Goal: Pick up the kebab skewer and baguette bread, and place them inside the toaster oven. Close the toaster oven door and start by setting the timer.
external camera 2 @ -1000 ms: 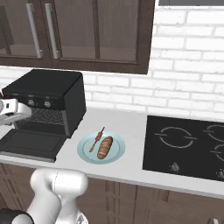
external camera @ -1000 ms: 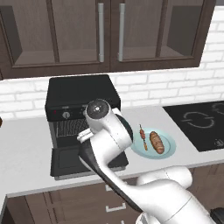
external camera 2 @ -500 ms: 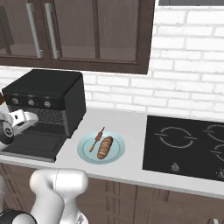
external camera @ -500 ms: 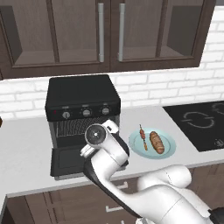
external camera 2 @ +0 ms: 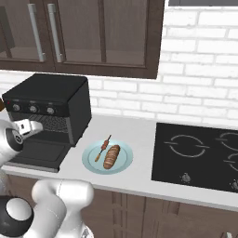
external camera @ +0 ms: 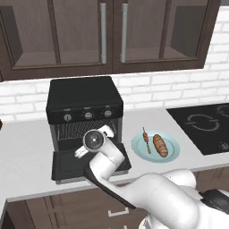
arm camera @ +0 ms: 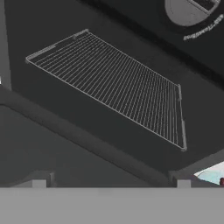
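Note:
The black toaster oven point(external camera: 85, 105) stands on the counter with its door point(external camera: 67, 164) dropped flat in front. My gripper point(external camera: 95, 140) hangs just before the opening, above the door, pointing inward. Its jaws are open with nothing between them. In the hand view the wire rack point(arm camera: 109, 83) lies ahead inside the cavity, a silver knob point(arm camera: 188, 11) is at the top right, and the gripper point(arm camera: 112, 181) frames the door point(arm camera: 43, 144). To the oven's right, the kebab skewer point(external camera: 146, 140) and the baguette bread point(external camera: 160, 145) lie side by side on a plate. From the right base view I see the oven point(external camera 2: 51, 100), gripper point(external camera 2: 33, 126), skewer point(external camera 2: 102, 148) and baguette point(external camera 2: 111, 156).
A pale blue plate point(external camera: 172, 154) holds the food between the oven and a black cooktop point(external camera: 205, 125). Dark wall cabinets point(external camera: 112, 36) hang above a white brick backsplash. The plate point(external camera 2: 122, 166) sits near the counter's front edge.
My hand has come down from the level of the oven's knobs to in front of the open cavity, above the door. The food has not moved. The jaws stay open.

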